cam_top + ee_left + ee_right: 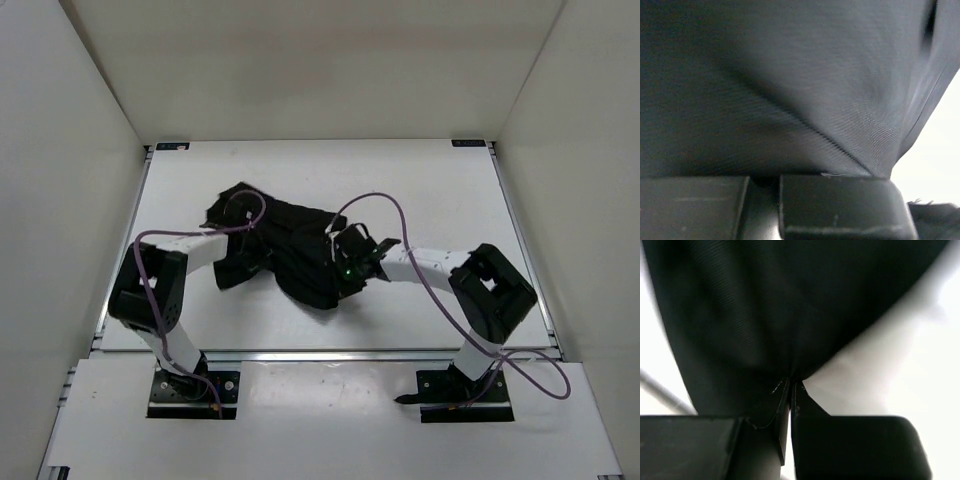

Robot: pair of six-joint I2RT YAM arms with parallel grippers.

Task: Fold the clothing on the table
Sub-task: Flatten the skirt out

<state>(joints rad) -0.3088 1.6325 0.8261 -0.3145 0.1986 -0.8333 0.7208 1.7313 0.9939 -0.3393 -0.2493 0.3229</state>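
Seen from above, the clothing [285, 245] lies crumpled in the middle of the table [430, 190]. The left gripper [243, 238] is at its left side and the right gripper [342, 265] at its near-right edge. In the left wrist view, the jaws are closed, with fabric drawn taut into them. In the right wrist view, the jaws pinch a gathered fold. Raising both arms evenly and then spreading them apart would likely open the garment without either pinch slipping.

Top camera overhead; wrist cameras close, seemingly sharing clothing [290, 232].
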